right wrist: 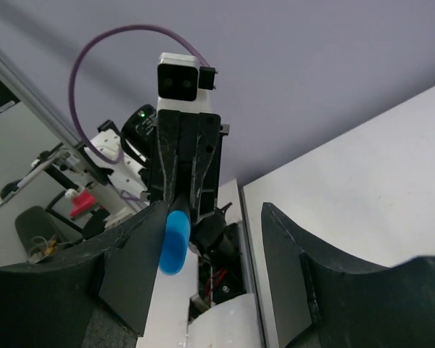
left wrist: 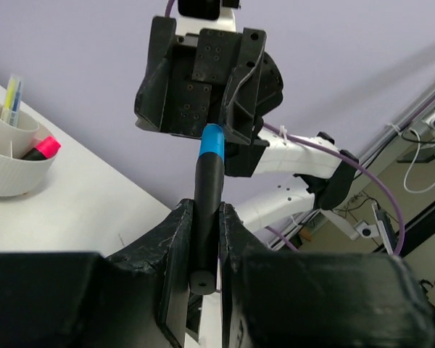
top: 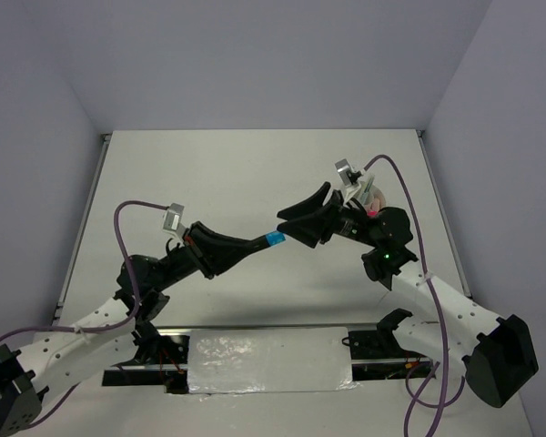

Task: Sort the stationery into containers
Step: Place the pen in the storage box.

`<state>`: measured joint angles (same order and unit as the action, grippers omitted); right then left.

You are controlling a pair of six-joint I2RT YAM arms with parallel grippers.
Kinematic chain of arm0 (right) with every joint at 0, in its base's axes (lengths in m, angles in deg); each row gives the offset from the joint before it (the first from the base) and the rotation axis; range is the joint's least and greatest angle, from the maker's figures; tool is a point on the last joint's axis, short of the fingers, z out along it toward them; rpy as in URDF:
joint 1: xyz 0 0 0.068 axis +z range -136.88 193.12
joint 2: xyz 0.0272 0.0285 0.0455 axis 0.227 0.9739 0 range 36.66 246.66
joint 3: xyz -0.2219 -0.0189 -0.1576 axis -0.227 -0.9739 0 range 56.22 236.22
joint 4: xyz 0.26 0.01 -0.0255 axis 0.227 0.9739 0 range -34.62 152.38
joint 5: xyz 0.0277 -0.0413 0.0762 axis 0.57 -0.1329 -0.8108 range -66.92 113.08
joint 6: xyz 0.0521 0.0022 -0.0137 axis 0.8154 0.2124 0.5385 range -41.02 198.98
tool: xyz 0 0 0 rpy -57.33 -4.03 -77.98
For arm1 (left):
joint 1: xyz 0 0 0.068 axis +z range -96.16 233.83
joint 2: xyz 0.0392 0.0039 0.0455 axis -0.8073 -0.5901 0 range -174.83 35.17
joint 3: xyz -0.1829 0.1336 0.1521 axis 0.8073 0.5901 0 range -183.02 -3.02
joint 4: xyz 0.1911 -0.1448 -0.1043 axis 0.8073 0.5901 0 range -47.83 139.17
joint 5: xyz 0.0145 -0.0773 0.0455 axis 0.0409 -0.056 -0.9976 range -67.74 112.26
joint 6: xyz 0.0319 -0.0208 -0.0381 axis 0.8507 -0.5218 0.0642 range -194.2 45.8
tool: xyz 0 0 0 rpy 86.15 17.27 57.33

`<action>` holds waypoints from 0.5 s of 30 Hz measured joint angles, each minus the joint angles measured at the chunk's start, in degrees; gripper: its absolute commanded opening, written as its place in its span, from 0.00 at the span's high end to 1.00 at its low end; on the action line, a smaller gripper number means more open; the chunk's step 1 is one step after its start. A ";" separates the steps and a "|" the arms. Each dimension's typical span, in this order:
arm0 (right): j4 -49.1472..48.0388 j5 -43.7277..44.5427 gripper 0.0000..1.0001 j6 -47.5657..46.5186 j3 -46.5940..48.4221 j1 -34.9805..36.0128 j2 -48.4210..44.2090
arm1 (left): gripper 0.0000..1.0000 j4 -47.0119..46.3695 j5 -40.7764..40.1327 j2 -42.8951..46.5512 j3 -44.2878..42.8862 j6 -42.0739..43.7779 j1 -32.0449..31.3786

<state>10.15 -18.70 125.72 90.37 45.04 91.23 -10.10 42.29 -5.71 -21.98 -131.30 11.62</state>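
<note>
My left gripper [top: 251,244] is shut on the black shaft of the blue-ended marker [top: 273,238] and holds it in the air over the table's middle. In the left wrist view the marker [left wrist: 210,174] stands up between the shut jaws, its blue end pointing at my right gripper [left wrist: 203,109]. My right gripper [top: 289,228] is open, its jaws on either side of the blue end without closing on it; in the right wrist view the blue end [right wrist: 175,241] lies beside the left finger [right wrist: 130,268]. The white tub [left wrist: 14,170] holds a pink-ended highlighter [left wrist: 42,148] and a yellow pen [left wrist: 13,98].
In the top view the tub [top: 371,197] is mostly hidden behind my right wrist, at the right of the table. A foil-covered strip [top: 268,360] lies along the near edge between the arm bases. Purple cables loop over both arms.
</note>
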 measured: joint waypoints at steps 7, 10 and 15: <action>-1.16 0.00 0.42 1.29 -0.76 2.62 -1.03 | 1.00 4.66 -5.11 4.39 -0.02 1.99 -0.11; -1.31 0.00 0.48 1.38 -0.76 4.15 -0.94 | 1.00 5.60 -5.95 4.42 -0.07 2.95 -0.11; -1.44 0.63 0.55 1.14 -0.76 4.72 0.09 | 1.00 5.60 -5.92 3.91 -0.20 2.99 -0.24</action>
<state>8.70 -18.07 126.86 89.61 49.77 91.32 -4.50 36.37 -1.80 -22.18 -128.31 11.38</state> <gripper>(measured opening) 0.489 0.274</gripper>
